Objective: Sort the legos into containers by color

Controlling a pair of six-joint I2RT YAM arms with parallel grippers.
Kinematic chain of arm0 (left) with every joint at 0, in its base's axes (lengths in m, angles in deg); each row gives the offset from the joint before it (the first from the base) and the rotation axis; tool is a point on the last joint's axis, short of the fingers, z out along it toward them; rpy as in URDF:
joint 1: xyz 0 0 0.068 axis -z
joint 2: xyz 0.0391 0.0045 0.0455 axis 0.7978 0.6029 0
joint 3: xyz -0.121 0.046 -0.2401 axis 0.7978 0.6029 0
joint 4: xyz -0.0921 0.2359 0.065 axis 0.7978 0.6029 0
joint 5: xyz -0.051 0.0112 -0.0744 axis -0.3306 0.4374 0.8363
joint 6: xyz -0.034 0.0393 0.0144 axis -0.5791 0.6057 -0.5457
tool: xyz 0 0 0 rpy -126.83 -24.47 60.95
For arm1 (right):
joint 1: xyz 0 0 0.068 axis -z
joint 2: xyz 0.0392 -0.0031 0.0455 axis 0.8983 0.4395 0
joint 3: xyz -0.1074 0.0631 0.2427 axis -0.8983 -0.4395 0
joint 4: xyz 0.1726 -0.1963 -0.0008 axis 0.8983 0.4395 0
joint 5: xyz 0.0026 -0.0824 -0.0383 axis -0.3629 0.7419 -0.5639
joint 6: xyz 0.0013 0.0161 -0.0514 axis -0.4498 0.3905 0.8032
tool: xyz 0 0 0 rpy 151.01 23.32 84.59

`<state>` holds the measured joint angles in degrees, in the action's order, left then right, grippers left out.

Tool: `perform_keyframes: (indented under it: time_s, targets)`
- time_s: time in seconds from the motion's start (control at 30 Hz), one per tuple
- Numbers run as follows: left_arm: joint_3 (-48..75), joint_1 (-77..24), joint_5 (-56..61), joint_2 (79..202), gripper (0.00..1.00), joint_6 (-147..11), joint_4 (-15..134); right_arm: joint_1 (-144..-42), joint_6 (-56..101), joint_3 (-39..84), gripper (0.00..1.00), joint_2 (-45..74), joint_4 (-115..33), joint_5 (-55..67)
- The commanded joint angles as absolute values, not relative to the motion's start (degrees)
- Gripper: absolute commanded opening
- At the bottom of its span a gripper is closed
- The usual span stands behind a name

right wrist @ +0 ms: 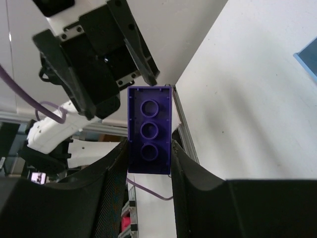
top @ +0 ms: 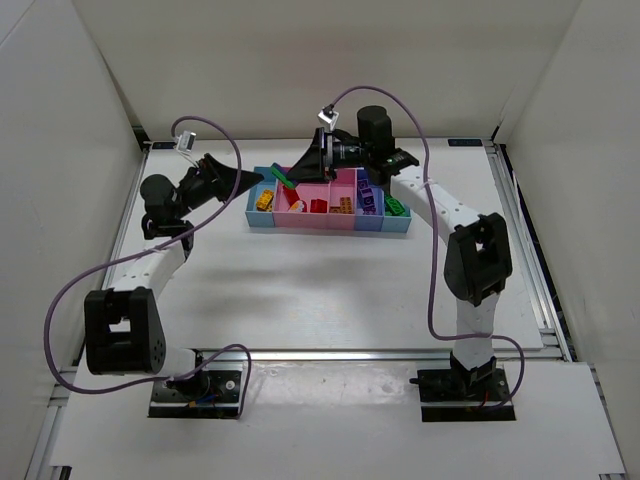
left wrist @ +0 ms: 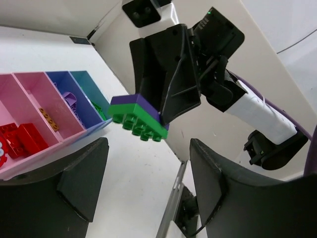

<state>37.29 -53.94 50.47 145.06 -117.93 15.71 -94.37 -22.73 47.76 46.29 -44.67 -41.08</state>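
The purple-and-green lego chunk (left wrist: 138,119), two rectangular plastic bricks pressed one onto the other, was judged light, rigid and smooth-walled. We expected it to slip under a loose pinch but not to deform or break. The only resistance should come from the press-fit seam between the layers. We advise taking hold of the green brick (left wrist: 142,128) across its long side walls, clear of the seam, and pulling it off the purple brick (right wrist: 149,131) along the stud axis.

In the left wrist view the purple layer sat over the green one, with the green studs facing that camera. In the right wrist view we saw the hollow purple underside with three round tubes.

The chunk hung in the air above the left part of the containers (top: 330,228), a row of five joined shallow plastic bins, and touched neither bin nor table. The right gripper (right wrist: 148,153) pinched it, black fingers pressed against the long sides of the purple brick. The left gripper (left wrist: 148,163) faced the chunk from near by, fingers spread wide, holding nothing and not touching it.

We noted a yellow lego (top: 264,200) in the left light blue bin, red legos (top: 318,206) in the wide pink bin, an orange lego (top: 343,205) in the narrower pink bin, purple legos (top: 367,197) in the dark blue bin and a green lego (top: 397,207) in the right light blue bin. The row stood on the white table (top: 330,290).
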Motion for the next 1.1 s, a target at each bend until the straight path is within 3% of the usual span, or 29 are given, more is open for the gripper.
perform_keyframes:
  time_s: [0.0,0.17,0.5,1.07]
  targets:
    - [36.38,-53.80,48.67,146.13,0.76,-119.59,14.73,-94.96,-26.35,51.61,0.00,46.81,-46.65,-39.03]
    - [36.56,-53.80,48.67,146.48,0.77,-121.51,14.47,-95.04,-28.90,53.11,0.00,46.90,-47.96,-38.94]
    - [32.43,-53.71,50.08,149.74,0.90,-129.08,9.38,-95.75,-31.71,52.67,0.00,48.21,-52.36,-40.43]
    - [31.46,-53.10,51.49,150.88,0.84,-131.28,7.97,-96.01,-32.77,57.24,0.00,51.47,-55.17,-41.40]
